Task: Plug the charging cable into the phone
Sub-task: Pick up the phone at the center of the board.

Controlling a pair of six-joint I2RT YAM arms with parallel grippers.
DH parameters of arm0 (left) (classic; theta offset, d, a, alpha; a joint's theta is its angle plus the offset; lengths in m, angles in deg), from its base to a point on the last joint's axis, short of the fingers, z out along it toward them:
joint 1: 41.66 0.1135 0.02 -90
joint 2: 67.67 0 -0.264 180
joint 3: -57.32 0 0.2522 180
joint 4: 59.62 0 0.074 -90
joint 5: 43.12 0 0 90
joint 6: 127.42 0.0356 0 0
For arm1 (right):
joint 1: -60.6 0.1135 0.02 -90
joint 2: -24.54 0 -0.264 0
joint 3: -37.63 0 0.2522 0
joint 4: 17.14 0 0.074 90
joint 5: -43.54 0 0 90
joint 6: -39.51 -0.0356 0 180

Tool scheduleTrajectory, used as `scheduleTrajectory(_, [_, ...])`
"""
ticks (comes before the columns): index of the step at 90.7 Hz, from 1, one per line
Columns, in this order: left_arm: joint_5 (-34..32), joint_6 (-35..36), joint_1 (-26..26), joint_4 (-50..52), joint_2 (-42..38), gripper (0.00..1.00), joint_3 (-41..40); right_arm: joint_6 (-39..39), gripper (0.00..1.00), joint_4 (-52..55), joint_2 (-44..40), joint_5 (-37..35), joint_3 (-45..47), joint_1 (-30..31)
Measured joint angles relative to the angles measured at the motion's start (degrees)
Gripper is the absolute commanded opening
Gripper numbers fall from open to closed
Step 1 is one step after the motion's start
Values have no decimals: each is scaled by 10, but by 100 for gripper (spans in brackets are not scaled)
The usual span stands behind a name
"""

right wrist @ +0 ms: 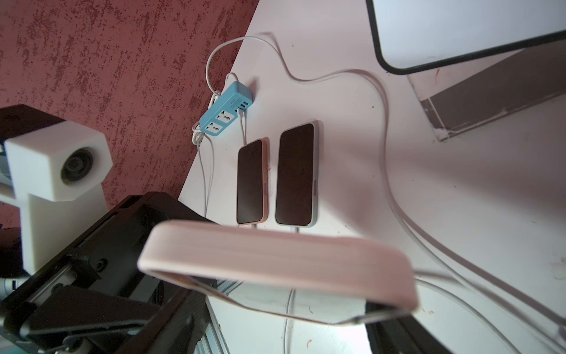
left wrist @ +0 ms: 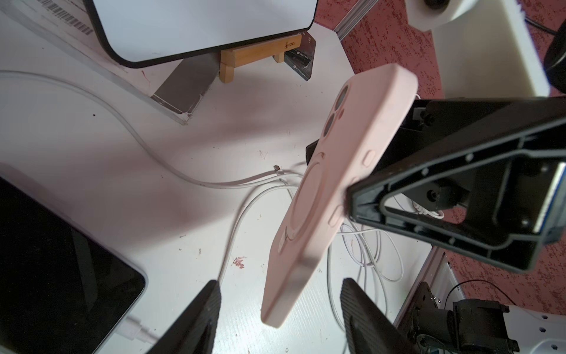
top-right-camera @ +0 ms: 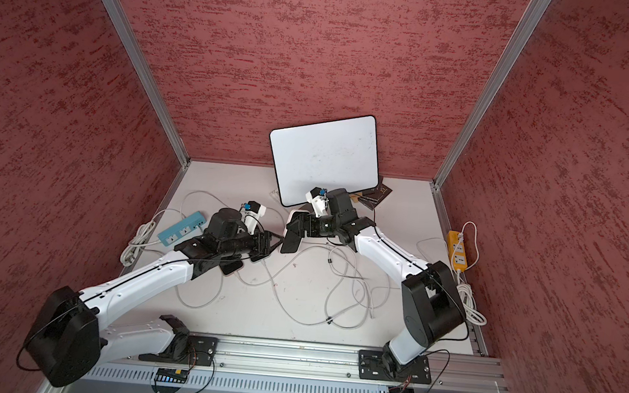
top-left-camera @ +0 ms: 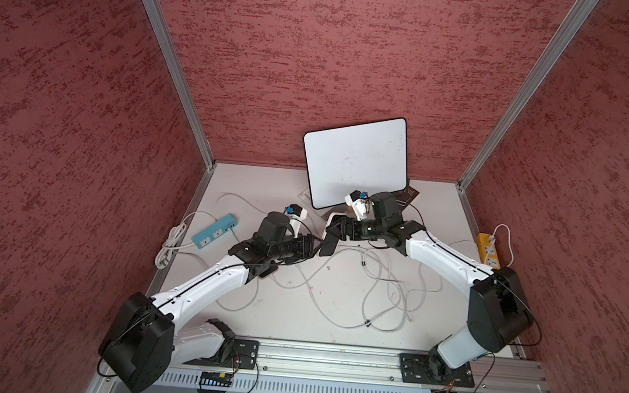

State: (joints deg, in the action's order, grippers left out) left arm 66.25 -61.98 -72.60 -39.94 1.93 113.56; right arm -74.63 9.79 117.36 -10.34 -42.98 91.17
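Phone (left wrist: 321,196) in a soft pale-pink case, with a ring and camera holes on its back, hangs tilted above the table (left wrist: 153,184), clamped by its side edges in the right gripper (left wrist: 330,177). Left gripper (left wrist: 278,285) stands with its jaws apart on either side of the lower end, not touching it. A white cable (left wrist: 232,184) lies loose on the table beneath.

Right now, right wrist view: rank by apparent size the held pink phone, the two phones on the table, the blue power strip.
1. held pink phone, but it is nearest the camera, so its true size is unsure
2. grey-edged phone
3. pink-edged table phone
4. blue power strip
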Motion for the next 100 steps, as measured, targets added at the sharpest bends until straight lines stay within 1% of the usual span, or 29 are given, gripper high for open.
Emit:
scheduleTrajectory(8, [0,18,-5,1,33,60,29,1,36,8,2,14,-2,0])
scheduleTrajectory(26, [5,48,-25,22,84,37,80,0,36,13,3,24,-3,-3])
scheduleTrajectory(35, [3,53,-36,34,100,35,94,-1,36,15,10,28,-9,-3])
scheduleTrajectory(38, [0,54,-38,36,104,32,97,-1,36,15,12,31,-11,-3])
scheduleTrajectory(43, [-4,54,-40,37,107,25,97,-2,36,16,14,34,-12,-3])
scheduleTrajectory(48, [-5,54,-41,39,108,15,97,-3,38,16,16,37,-12,-3])
scheduleTrajectory(53, [-8,56,-41,42,112,1,100,-4,43,16,18,37,-13,-3])
scheduleTrajectory(54, [-11,56,-41,45,112,0,101,-4,45,18,19,36,-15,-3])
scheduleTrajectory(58, [-15,52,-43,48,116,0,105,-4,54,20,21,38,-17,-3])
scheduleTrajectory(65, [-19,49,-43,51,120,0,111,-3,74,22,23,32,-20,-5])
scheduleTrajectory(72, [-28,48,-43,52,120,0,115,0,87,23,19,13,-22,-4])
scheduleTrajectory(74, [-31,46,-44,52,120,0,116,2,95,24,15,5,-21,-4])
scheduleTrajectory(75, [-35,44,-44,52,120,0,116,4,97,24,13,-1,-21,-4])
scheduleTrajectory(81, [-60,28,-40,61,119,0,117,16,99,26,-13,-48,-13,-4])
scheduleTrajectory(87, [-80,5,-19,76,114,0,116,29,99,23,-63,-102,10,-8])
scheduleTrajectory(95, [-89,-36,34,87,89,0,99,58,99,24,-131,-184,30,-19])
scheduleTrajectory(100, [-86,-65,74,95,65,0,83,82,99,29,-152,-222,31,-24])
